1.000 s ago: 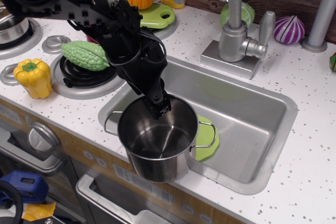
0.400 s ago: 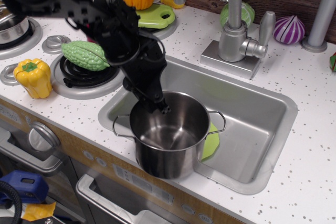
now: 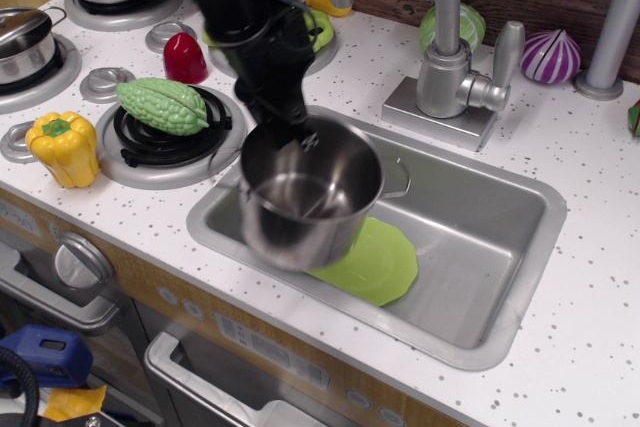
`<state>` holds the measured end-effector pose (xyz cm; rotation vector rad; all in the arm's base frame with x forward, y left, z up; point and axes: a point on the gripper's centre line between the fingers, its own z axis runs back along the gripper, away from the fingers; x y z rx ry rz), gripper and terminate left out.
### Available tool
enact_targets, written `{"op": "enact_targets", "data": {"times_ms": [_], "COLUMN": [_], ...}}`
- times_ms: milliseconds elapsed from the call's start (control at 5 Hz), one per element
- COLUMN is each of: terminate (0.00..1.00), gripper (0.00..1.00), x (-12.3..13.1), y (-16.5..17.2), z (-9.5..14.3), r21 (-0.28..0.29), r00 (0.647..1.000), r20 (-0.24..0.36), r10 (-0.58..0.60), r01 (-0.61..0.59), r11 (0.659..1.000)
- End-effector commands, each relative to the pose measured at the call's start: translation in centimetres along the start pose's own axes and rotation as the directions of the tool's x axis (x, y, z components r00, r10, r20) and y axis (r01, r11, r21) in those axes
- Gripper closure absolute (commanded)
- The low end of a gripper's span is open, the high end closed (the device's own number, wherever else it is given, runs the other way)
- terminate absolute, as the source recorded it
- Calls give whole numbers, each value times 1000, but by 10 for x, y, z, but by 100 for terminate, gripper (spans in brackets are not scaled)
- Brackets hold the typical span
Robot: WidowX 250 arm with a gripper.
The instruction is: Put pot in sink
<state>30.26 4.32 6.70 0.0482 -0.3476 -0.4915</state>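
The pot (image 3: 305, 197) is a tall shiny steel stockpot with wire loop handles. It hangs tilted and motion-blurred over the left part of the sink (image 3: 470, 237). My black gripper (image 3: 296, 133) comes down from the upper left and is shut on the pot's far rim. A green plate (image 3: 375, 262) lies on the sink floor, partly under the pot. The pot's lower wall overlaps the sink's front-left rim in this view.
A faucet (image 3: 445, 37) stands behind the sink. A green bumpy gourd (image 3: 162, 105) lies on the near burner, with a yellow pepper (image 3: 62, 147) at the left edge. A red object (image 3: 185, 57) and lidded steel pots (image 3: 25, 42) stand on the stove. A purple vegetable (image 3: 550, 55) sits at the back right.
The pot has been lifted up and back from the sink's front rim and is now tilted over the left of the sink. More of the green plate shows.
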Motion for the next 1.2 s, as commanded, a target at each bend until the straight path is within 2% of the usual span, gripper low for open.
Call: {"op": "enact_targets", "data": {"times_ms": [0, 200, 400, 600, 800, 1000], "terminate": [0, 0, 0, 0, 0, 100], "gripper": [100, 100, 100, 0, 0, 0], "x": [29, 37, 34, 32, 32, 32], "y": [40, 34, 22, 17, 7, 7], "z": [-24, -41, -41, -49, -47, -47], "r21": [81, 50, 42, -32, -34, -34], "r00": [992, 989, 989, 976, 949, 949], "r20": [113, 145, 145, 190, 201, 201], "r10": [-50, -7, 25, 104, 242, 242], "r01": [41, 0, -31, -100, -240, -240], "r11": [996, 999, 999, 995, 970, 970]}}
